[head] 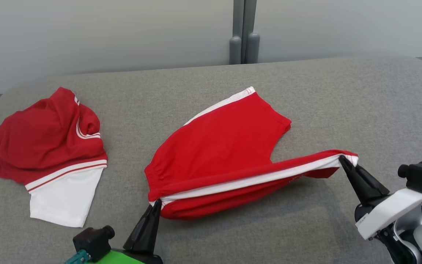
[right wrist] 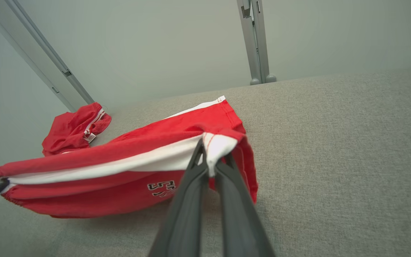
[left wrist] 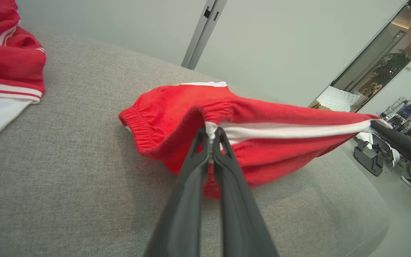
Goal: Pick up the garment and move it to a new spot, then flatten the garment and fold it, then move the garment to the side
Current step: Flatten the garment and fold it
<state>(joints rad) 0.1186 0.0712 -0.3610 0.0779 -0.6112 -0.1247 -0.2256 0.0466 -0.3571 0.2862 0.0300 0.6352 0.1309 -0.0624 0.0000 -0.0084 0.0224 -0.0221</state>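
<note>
A wide grey padded surface [head: 306,91] stretches in front of me, with a pale wall [head: 104,33] behind it. Near its middle lie the red shorts [head: 225,146]. Their far part rests on the padding, while the near edge is lifted and pulled taut between my two arms. A white stripe [head: 247,181] runs along that taut edge. Well apart, towards my left, a crumpled red and white garment [head: 46,146] sits on the same surface. My left gripper [head: 158,202] is pinched closed on the gathered waistband end of the shorts. My right gripper [head: 341,158] is pinched closed on the white hem corner at the other end. In the right wrist view, a small black and white printed mark [right wrist: 161,187] shows on the red cloth below the stripe.
</note>
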